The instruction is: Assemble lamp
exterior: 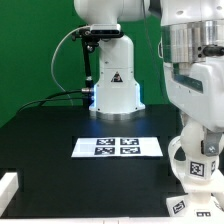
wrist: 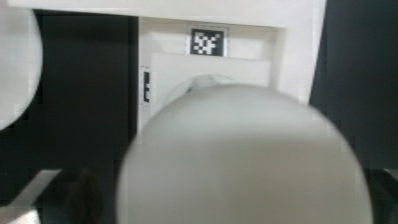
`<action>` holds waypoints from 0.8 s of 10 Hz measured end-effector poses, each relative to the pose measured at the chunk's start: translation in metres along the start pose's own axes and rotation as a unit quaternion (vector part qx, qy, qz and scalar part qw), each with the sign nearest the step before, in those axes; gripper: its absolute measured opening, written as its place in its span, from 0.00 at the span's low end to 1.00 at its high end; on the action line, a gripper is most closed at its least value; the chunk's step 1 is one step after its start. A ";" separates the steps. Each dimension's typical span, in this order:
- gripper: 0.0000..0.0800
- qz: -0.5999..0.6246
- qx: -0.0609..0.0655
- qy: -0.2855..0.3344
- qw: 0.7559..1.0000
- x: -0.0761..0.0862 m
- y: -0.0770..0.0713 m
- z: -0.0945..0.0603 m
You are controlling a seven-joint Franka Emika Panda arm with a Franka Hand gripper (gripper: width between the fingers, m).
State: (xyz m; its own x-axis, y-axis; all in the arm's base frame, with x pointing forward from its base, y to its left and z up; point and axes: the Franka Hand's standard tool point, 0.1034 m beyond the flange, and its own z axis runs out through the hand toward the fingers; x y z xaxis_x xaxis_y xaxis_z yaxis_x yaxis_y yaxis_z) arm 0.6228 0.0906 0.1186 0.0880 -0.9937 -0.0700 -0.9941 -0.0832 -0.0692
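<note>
In the exterior view my gripper (exterior: 197, 150) hangs low at the right over white lamp parts. A white block with black-and-white tags, the lamp base (exterior: 194, 170), stands right under it. In the wrist view a big round white head, the bulb (wrist: 231, 160), fills the near field, blurred and very close. Beyond it lies the white base (wrist: 222, 60) with two tags on it. My fingers show at the lower left and right edges of the wrist view. In the exterior view they merge with the white parts, so their spacing is unclear there.
The marker board (exterior: 118, 146) lies flat mid-table. The arm's pedestal (exterior: 115, 85) stands at the back before a green wall. A white piece (exterior: 6, 186) sits at the exterior view's near left edge. A white curved surface (wrist: 15, 70) shows beside the base.
</note>
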 end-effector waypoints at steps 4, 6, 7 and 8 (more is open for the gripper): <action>0.87 -0.288 -0.012 0.001 0.957 -0.003 0.002 0.001; 0.87 -0.338 -0.010 0.002 0.941 -0.005 0.003 0.003; 0.87 -0.375 -0.010 0.002 0.927 -0.003 0.003 0.002; 0.87 -0.444 -0.008 0.007 0.896 -0.002 0.000 0.001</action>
State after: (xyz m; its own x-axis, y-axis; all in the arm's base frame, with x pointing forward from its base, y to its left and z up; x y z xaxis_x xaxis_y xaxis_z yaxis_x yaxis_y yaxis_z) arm 0.6223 0.0927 0.1172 0.8445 -0.5352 0.0184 -0.5325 -0.8428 -0.0780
